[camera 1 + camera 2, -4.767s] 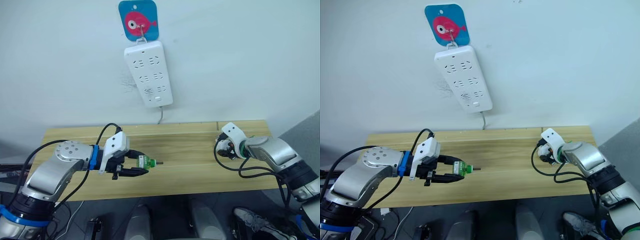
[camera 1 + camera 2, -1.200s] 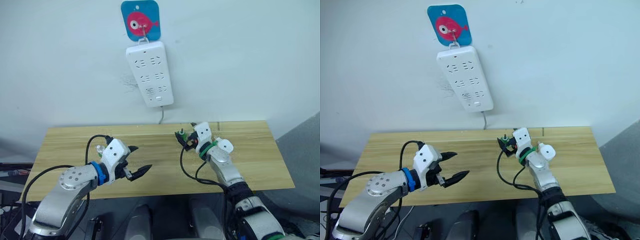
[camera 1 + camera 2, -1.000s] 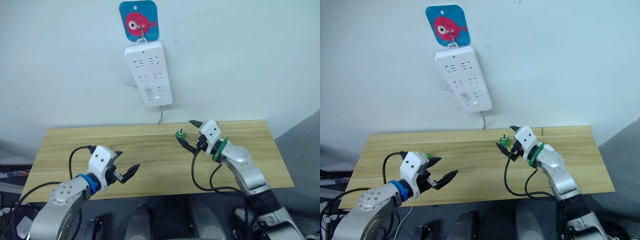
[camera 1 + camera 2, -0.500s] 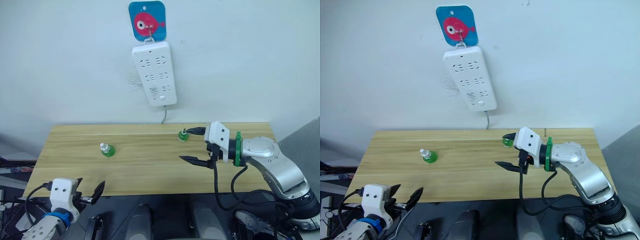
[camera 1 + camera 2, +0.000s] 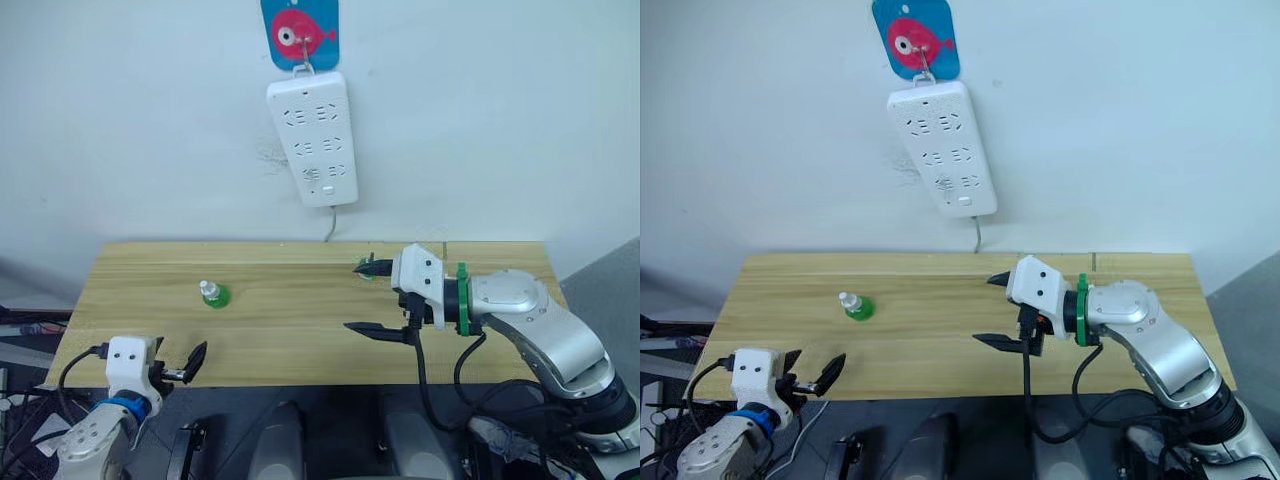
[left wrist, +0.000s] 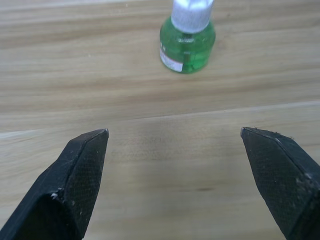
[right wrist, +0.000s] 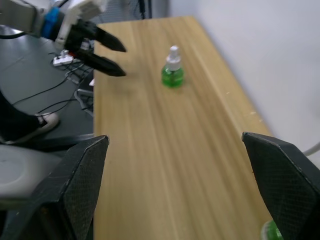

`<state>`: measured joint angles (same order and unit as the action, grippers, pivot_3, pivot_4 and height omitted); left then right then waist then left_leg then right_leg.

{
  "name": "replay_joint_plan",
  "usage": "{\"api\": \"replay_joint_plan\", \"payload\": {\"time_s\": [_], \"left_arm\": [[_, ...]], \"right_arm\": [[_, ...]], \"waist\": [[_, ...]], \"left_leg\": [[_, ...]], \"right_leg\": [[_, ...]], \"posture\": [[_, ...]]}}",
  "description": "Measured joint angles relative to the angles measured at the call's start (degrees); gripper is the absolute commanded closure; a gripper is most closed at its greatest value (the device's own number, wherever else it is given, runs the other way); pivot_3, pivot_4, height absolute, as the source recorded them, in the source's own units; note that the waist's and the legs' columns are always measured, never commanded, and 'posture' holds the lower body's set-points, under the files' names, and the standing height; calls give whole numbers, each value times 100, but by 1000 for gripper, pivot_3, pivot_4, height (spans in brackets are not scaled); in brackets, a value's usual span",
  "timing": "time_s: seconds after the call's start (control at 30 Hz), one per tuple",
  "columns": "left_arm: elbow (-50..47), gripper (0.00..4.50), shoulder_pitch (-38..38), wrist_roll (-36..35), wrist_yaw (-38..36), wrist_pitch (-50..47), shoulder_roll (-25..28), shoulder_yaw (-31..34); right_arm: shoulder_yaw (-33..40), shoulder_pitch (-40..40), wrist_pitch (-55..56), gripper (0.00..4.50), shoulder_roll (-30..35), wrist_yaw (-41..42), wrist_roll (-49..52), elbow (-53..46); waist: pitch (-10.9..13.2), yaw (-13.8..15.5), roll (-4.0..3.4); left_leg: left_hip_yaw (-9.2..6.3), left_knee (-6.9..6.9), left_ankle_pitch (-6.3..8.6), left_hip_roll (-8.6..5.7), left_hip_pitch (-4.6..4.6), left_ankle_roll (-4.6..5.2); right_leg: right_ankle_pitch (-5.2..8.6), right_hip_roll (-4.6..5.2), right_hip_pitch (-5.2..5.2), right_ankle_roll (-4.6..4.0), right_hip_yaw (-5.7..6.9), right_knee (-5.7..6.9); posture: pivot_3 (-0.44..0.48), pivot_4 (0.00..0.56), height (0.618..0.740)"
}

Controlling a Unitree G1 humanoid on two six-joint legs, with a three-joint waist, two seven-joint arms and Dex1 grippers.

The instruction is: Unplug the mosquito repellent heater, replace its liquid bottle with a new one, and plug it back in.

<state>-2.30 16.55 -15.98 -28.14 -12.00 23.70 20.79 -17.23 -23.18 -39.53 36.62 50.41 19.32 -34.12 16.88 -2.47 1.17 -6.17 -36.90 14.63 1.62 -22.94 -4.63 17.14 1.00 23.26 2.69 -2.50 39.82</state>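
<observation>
On the pale wooden tabletop (image 5: 290, 335) stands a small round bottle of clear green liquid with a white cap (image 5: 211, 294), upright and well apart from both arms. The left gripper (image 6: 174, 132) hangs off the table's near edge with its black fingers spread wide and nothing between them. Its wrist camera looks straight at the bottle, which sits ahead of the fingertips and roughly centred between them. The right gripper (image 5: 361, 297) hovers over the middle of the table, fingers also wide apart and empty. A second green bottle (image 7: 268, 233) peeks out just beside its upper finger, mostly hidden.

The white oblong power strip (image 5: 312, 140) hangs on the wall from a blue fish-print hook (image 5: 300, 28), with nothing plugged into its face, so the unplugging looks done. Fetching the capped bottle seems to be the step in hand.

To do it well, the left arm should likely travel forward low over the wood, keeping the bottle centred. It should close on the squat body below the cap, not on the narrower cap.

The body looks smooth, glossy and bulbous, so the textured finger pads will probably meet a curved, slippery wall. A grip across its widest part should hold best. The bottle looks light and narrow-footed, so one fingertip arriving early could tip it or push it along the smooth grain.
</observation>
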Motion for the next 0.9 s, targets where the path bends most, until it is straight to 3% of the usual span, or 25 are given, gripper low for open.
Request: {"api": "replay_joint_plan", "payload": {"time_s": [0.4,0.9], "left_arm": [[1313,0,-1121,302,47,721,14,-285],[2714,0,-2277,348,-268,1466,165,-513]], "right_arm": [[12,-61,-738,42,194,26,421,-477],[177,-50,-1259,42,437,-196,917,-909]], "waist": [[369,-69,-3],[443,-95,-45]], "left_leg": [[0,2,0,0,-2,0],[5,3,-1,-2,1,-1]], "right_leg": [[0,4,3,0,1,5],[5,6,3,12,-2,5]], "posture": [[-106,425,725],[-145,432,725]]}}
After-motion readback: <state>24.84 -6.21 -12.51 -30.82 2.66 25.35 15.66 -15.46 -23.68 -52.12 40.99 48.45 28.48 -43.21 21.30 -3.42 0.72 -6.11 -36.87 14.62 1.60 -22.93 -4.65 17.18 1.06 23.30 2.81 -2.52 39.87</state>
